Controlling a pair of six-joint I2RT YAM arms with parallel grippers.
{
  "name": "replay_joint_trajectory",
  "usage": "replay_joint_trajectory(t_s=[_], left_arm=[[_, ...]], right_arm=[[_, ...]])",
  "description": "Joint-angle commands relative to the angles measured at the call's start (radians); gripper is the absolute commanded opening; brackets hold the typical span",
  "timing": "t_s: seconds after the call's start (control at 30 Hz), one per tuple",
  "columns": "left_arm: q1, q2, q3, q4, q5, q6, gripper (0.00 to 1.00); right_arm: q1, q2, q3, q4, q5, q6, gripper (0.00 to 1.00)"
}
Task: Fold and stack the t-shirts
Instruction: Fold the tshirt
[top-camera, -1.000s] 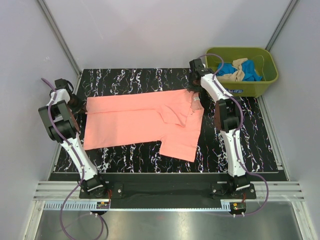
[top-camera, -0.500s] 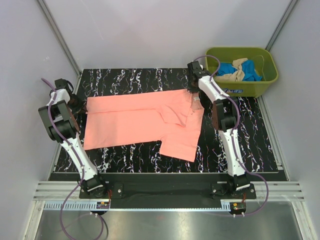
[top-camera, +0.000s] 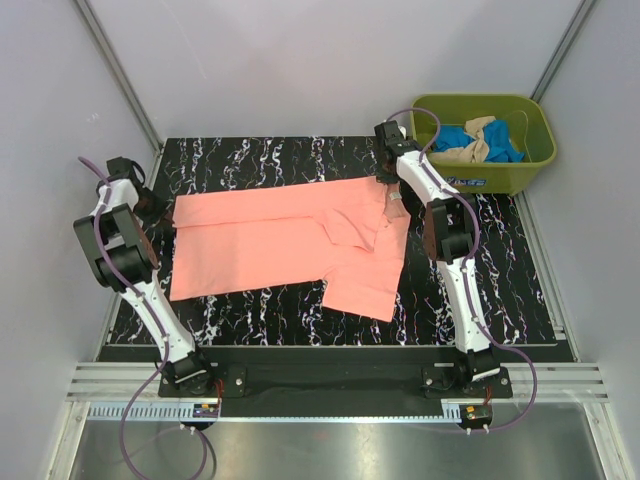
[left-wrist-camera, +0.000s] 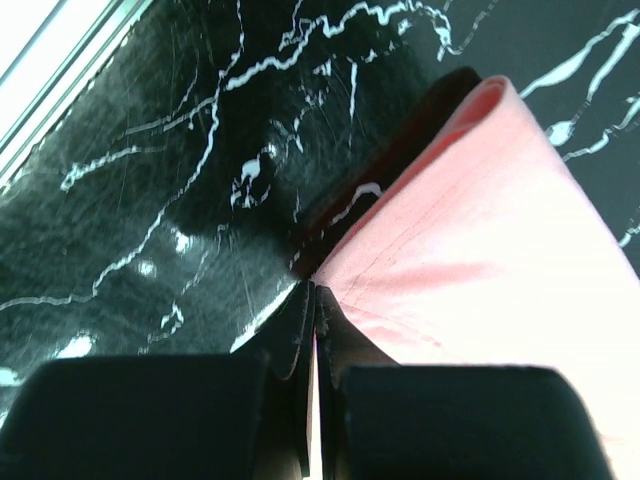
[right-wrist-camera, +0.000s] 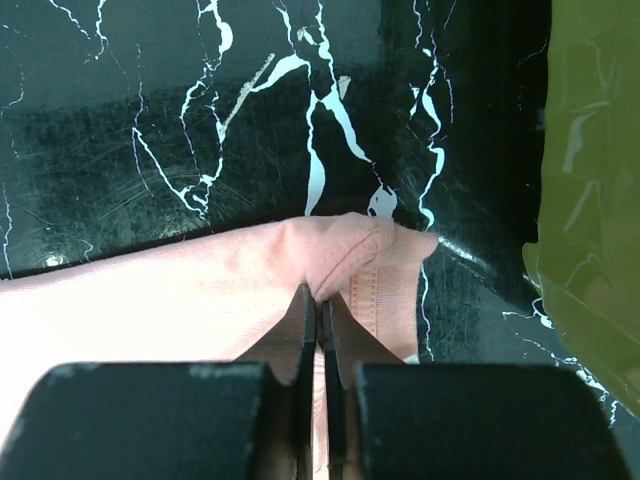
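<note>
Pinching the pink t-shirt (top-camera: 280, 240) at both far corners, the left gripper (left-wrist-camera: 312, 305) is closed on its far-left corner and the right gripper (right-wrist-camera: 319, 305) on its far-right edge. It lies spread on the table (top-camera: 260, 160), long axis left to right, body stretching from both grippers toward the robot.

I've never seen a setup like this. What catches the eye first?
A salmon-pink t-shirt lies spread across the black marbled table, with the left gripper and right gripper each pinched shut on an opposite end of it. At the far right, an olive-green tub holds a blue shirt and a beige shirt, crumpled.
</note>
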Motion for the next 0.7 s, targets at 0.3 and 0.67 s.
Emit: replay_joint_trajectory(t_s=[0.3, 0.67], left_arm=[[0.004, -0.053, -0.028, 0.046, 0.029, -0.025, 0.02], [-0.002, -0.063, -0.042, 0.060, 0.032, -0.025, 0.02]], right_arm=[[-0.017, -0.068, 0.113, -0.064, -0.059, 0.022, 0.43], [0.005, -0.233, -0.172, -0.087, -0.156, 0.125, 0.42]])
